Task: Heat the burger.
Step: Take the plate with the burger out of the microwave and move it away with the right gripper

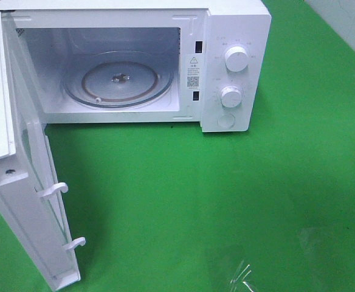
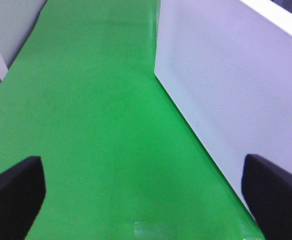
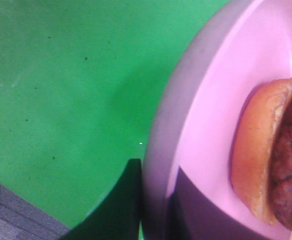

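The burger (image 3: 273,155) shows only in the right wrist view: a golden-brown bun and a brown patty on a round pink plate (image 3: 211,100). My right gripper (image 3: 156,210) is shut on the plate's rim, with one dark finger (image 3: 123,205) outside the rim and the other over the plate's inside. The plate hangs above the green mat (image 3: 61,90). My left gripper (image 2: 146,200) is open and empty, high over the green mat, beside the microwave door's white outer face (image 2: 236,85). Neither gripper nor the burger shows in the exterior high view.
The white microwave (image 1: 235,30) stands at the back with its door (image 1: 25,182) swung open to the left. Its glass turntable (image 1: 120,82) is bare. Two knobs (image 1: 236,59) are on its right panel. A shiny patch (image 1: 244,277) lies on the mat at the front right.
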